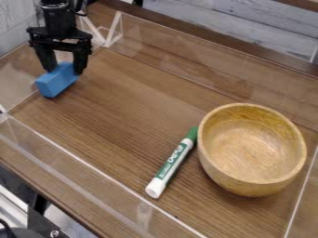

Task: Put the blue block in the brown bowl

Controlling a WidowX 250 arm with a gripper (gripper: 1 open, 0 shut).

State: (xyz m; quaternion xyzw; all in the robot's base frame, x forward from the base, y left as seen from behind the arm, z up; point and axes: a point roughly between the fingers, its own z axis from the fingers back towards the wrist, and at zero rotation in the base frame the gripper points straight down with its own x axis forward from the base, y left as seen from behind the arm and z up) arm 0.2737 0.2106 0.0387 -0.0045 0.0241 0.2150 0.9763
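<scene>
Black two-fingered claw (61,66) hangs at the upper left of the scene, pointing straight down, its fingers closed in. It has hold of a block. Its tips reach down on either side of the upper end of the small bright-blue rectangular block (52,84); they grip the block. That block lies on the dark brown wood-grain worktop (137,121) near its far left corner, turned at a slant, with its lower end showing below the claw.

A low clear plastic wall (74,160) rims the worktop on all sides. A small tilted clear plastic piece (114,30) stands just to the right of the claw, against the back wall.

Well apart from the block, towards the lower right, a green-and-white marker pen (172,163) lies on the worktop at a diagonal, its white end nearest the front wall. Just beside the marker, on its right, sits the round light-brown wooden bowl (252,149) with a thick rim, upright and with nothing inside it.
</scene>
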